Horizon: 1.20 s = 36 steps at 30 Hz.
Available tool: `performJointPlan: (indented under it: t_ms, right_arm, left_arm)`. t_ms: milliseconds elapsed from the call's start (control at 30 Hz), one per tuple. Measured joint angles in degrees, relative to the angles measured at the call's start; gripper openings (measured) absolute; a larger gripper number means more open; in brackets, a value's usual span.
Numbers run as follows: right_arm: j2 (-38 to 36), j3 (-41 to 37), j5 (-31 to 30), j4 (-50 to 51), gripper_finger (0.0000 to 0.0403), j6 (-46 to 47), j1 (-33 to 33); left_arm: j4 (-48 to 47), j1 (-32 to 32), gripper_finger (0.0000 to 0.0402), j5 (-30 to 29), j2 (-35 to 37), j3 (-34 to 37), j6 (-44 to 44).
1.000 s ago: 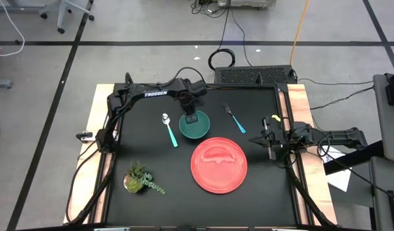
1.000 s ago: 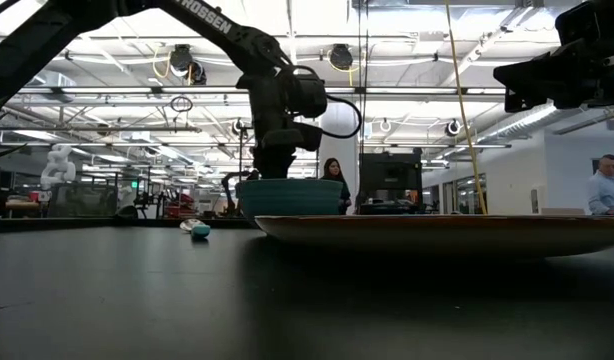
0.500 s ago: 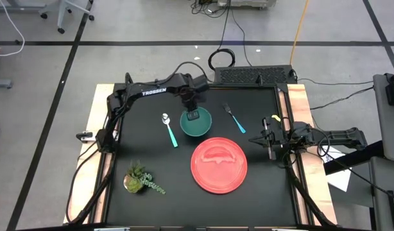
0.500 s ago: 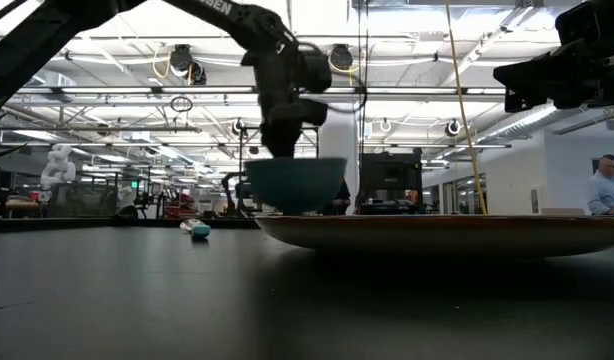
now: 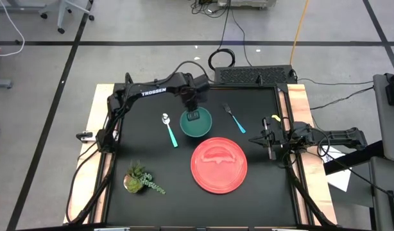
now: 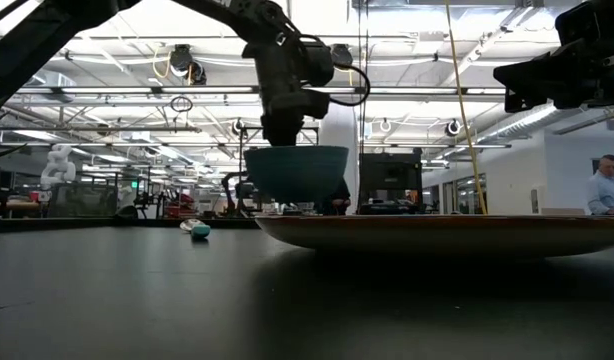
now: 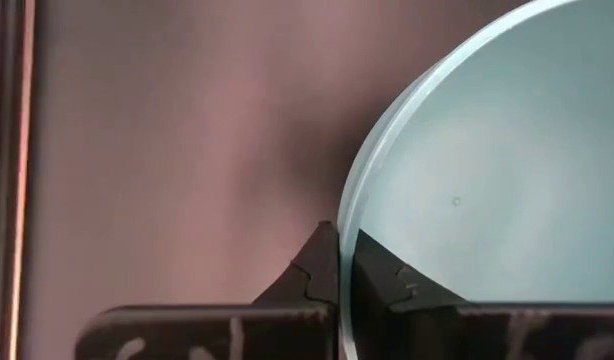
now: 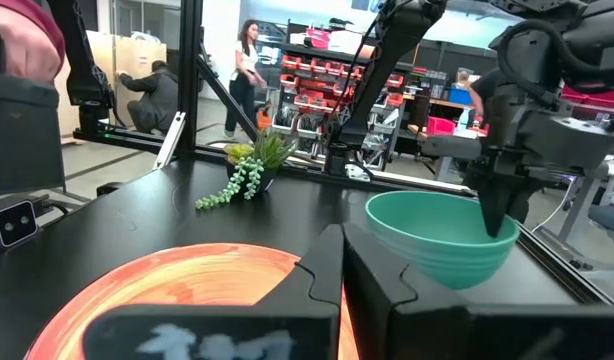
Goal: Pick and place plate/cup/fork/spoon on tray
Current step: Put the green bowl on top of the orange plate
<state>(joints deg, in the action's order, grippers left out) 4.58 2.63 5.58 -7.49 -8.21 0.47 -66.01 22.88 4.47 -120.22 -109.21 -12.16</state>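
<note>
Left gripper (image 5: 192, 115) is pinched onto the rim of the cup (image 5: 196, 123), one finger inside the wall & one outside, as the left wrist view shows up close. Low view has the cup (image 6: 296, 172) hanging clear of the table, base above the tabletop, looking about level. From above it sits just beside the tray (image 5: 219, 165), on its far-left side, not over it yet. Next bit as I read it: carry it across towards the middle of the tray w/ enough height that the cup base clears the raised rim, keep it level so it doesn't swing on that one-sided rim pinch, then lower straight down & release only once it's seated. Risk is the cup tilting or slipping since only one edge is held, so a slow move is the safer call. Spoon (image 5: 169, 129) lies left of the cup, fork (image 5: 234, 119) to its right, both on the table, untouched. Right gripper (image 5: 269, 144) waits fingers together by the table's right edge, well clear of the tray
</note>
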Motion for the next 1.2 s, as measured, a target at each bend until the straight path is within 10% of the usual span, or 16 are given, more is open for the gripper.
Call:
performJointPlan:
  t_ms: [1200]
  right_arm:
    - [0.61,-0.01,0.0,-0.87,0.0,0.04,0.0]
  left_arm:
    - [-6.98,-4.95,0.0003,4.98,10.45,-0.07,0.22]
